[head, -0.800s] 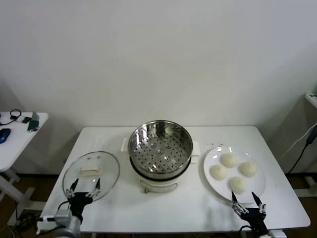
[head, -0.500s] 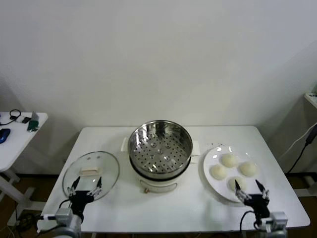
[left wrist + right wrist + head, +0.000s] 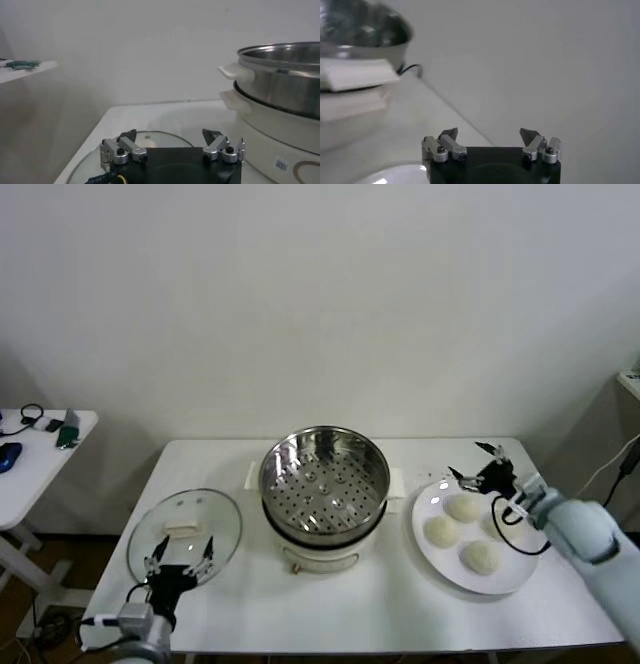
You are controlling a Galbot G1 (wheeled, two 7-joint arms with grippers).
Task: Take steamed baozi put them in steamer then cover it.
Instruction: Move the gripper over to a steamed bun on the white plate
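Note:
The steamer (image 3: 324, 484) stands uncovered at the table's middle, its perforated tray bare. The cover (image 3: 185, 534) lies flat on the table left of it. Several steamed baozi (image 3: 463, 508) rest on a white plate (image 3: 440, 569) at the right. My right gripper (image 3: 472, 462) hovers open over the plate's far edge, just beyond the buns, holding nothing. My left gripper (image 3: 180, 552) sits open and low at the cover's near rim. The left wrist view has my left gripper (image 3: 171, 135) before the cover (image 3: 150, 140) and the steamer (image 3: 285, 75). In the right wrist view my right gripper (image 3: 490, 134) is open with the steamer (image 3: 365, 30) beyond.
A small white side table (image 3: 40, 454) with a few small items stands off to the left, apart from the work table. A plain wall rises close behind the work table. A black cable (image 3: 610, 474) hangs at the far right.
My right arm has swung up from the table's front edge, across the plate, to its far side near the steamer. The left gripper has barely shifted.

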